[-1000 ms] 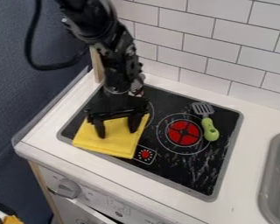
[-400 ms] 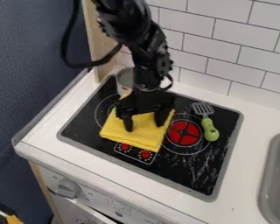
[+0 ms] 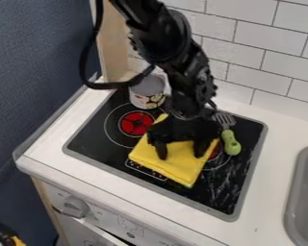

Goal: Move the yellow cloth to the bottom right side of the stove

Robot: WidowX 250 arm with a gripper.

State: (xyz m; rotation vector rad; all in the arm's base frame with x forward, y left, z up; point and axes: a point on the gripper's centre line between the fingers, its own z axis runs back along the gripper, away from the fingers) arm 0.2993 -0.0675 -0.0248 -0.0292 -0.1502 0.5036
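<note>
The black gripper (image 3: 181,153) points down over the middle of the stove, its two fingers standing wide apart on top of the yellow cloth (image 3: 176,166). Flat and folded, the cloth shows between the fingertips and spreads out around them toward the front. Its back part is partly hidden under the gripper. Beneath it is the black stove top (image 3: 227,180); the cloth covers part of the right-hand red burner and part of the control markings. The stove's bottom right area lies to the right and front of the cloth.
A silver can (image 3: 147,92) stands at the stove's back left, behind the left burner (image 3: 136,123). A green-handled spatula (image 3: 230,141) lies right of the gripper. A grey sink (image 3: 301,197) is at the far right, and a tiled wall (image 3: 272,57) rises behind.
The arm and gripper have moved right and slightly toward the front, and the yellow cloth has moved along with them. The left burner and the can have come into view.
</note>
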